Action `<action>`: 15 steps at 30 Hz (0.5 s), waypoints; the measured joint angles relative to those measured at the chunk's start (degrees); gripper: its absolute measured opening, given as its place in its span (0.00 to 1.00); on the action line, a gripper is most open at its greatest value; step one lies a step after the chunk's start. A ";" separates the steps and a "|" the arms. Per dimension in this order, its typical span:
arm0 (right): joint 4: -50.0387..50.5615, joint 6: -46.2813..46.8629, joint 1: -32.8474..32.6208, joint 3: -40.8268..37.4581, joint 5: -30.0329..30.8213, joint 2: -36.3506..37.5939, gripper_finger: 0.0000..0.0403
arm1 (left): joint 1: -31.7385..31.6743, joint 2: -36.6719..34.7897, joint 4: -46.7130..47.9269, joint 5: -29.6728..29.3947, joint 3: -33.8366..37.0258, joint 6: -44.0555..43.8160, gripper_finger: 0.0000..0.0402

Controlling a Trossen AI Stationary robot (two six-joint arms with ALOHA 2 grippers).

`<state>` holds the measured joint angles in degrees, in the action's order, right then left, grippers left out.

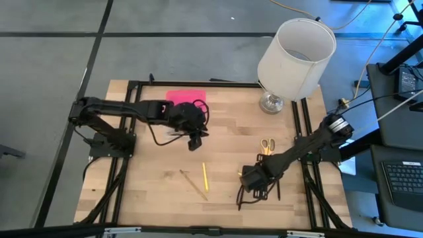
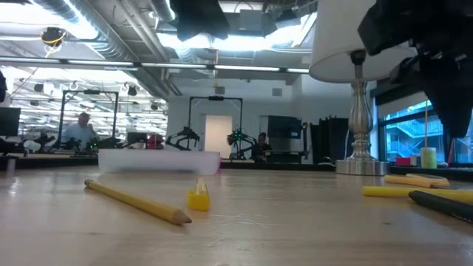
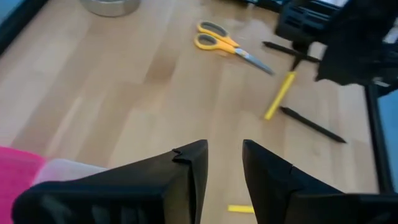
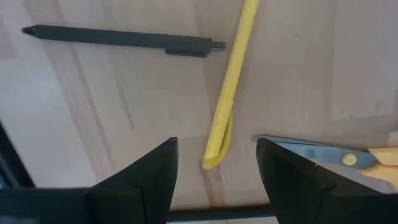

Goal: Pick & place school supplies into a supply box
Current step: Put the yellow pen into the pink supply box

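Left gripper (image 1: 193,140) hovers beside what looks like the pink supply box (image 1: 186,96).

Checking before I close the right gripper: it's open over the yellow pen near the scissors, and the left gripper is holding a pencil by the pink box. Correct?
Not quite. The left wrist view shows the left gripper open and holding nothing, beside the pink box. The rest holds: the right gripper is open over the yellow pen, with the scissors close by.

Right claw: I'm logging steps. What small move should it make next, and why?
Probably lower and close on the yellow pen. The right claw is open, the pen's end lies between its fingers, and nothing is held.
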<state>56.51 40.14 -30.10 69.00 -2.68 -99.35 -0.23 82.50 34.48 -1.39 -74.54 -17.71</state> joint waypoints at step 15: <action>-1.54 -3.11 2.73 -0.01 -1.29 -4.63 0.55 | 8.62 0.17 0.00 -0.55 0.02 -7.28 0.23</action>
<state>54.97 37.03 -27.37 68.99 -3.97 -103.98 8.39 82.67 34.48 -1.93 -74.52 -24.99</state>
